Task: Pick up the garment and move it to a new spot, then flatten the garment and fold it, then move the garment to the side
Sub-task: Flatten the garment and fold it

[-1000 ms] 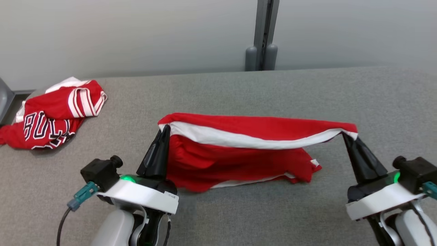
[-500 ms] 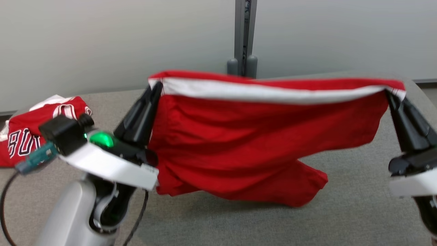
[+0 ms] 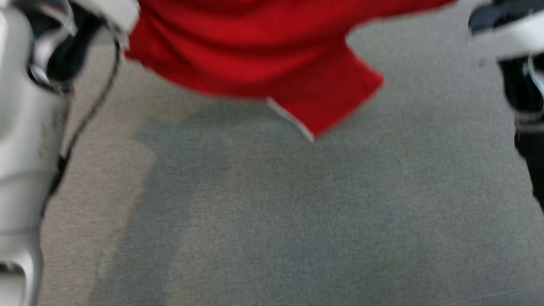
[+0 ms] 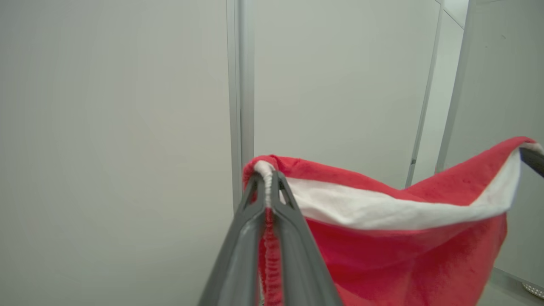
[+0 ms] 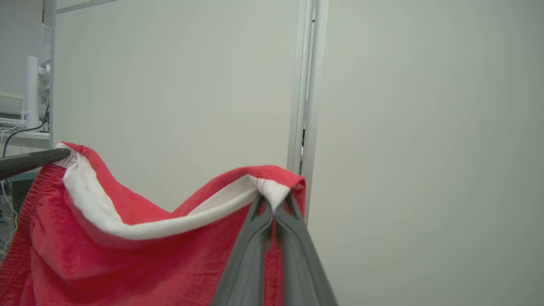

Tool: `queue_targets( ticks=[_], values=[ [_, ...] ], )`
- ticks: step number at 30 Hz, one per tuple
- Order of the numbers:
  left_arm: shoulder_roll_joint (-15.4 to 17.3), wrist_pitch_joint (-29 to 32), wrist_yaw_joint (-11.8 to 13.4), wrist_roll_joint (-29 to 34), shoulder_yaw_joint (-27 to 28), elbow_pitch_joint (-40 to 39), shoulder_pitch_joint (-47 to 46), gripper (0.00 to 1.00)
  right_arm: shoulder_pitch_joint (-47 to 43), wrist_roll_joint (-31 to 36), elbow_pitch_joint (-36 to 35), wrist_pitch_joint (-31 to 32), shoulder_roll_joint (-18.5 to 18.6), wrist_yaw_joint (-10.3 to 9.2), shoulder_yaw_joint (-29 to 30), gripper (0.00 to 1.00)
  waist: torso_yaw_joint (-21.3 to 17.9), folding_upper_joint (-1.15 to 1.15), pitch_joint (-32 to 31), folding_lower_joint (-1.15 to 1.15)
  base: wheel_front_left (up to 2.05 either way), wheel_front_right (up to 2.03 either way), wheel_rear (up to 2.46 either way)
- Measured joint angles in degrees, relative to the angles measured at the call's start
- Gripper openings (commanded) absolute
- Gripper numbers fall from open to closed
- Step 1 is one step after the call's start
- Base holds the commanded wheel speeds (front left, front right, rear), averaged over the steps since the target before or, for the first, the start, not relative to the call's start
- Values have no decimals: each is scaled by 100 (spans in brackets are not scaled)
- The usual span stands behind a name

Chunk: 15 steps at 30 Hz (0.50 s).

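The garment (image 3: 263,55), red with a white band (image 4: 382,210) along its top edge, is held up in the air, stretched between the two grippers and sagging in the middle. Its left upper corner is pinched by the left gripper (image 4: 267,176), whose fingers are pressed together on the gathered band. The opposite corner is pinched by the right gripper (image 5: 274,202), fingers likewise closed on the band's end. In the left wrist view the right gripper's dark fingertip is seen at the far right edge, on the garment's other corner. In the right wrist view the left gripper's finger is seen at the far left, on its corner. The red body is hung below the band in loose folds. In the head view, which is blurred, the lower part of the garment is seen at the top, over the grey table (image 3: 297,221). Its lowest corner, edged in white, is pointed down near the middle, and a soft shadow is cast on the table beneath. Whether that corner touches the table cannot be told. The pale left arm (image 3: 21,148) is seen at the left edge with a black cable (image 3: 85,123) run beside it, and the right arm (image 3: 510,38) at the upper right. Behind the garment a plain pale wall (image 4: 106,127) and an upright grey post (image 4: 240,85) are seen.
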<state>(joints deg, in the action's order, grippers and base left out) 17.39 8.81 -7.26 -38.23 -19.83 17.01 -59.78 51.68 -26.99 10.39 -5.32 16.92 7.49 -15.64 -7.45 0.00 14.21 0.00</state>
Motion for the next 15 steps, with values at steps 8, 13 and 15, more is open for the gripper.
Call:
queue_targets(
  ticks=[8, 13, 15],
  values=[
    [19, -1128, -9, 466, -364, 1343, -2193, 0, 2147, 307, 1731, -891, -844, 0, 179, 0, -415, 0, 1081, 0, 0, 0, 0],
    [280, -1718, -16, 443, -914, 2249, -2182, 0, 2088, 261, 2462, -955, -1211, 0, -365, 0, -700, 0, 1549, 0, 0, 0, 0],
    [359, -1797, -16, 333, -1122, 2552, -1977, 0, 1905, 163, 2503, -959, -1293, 0, -636, 0, -781, 0, 1702, 0, 0, 0, 0]
  ],
)
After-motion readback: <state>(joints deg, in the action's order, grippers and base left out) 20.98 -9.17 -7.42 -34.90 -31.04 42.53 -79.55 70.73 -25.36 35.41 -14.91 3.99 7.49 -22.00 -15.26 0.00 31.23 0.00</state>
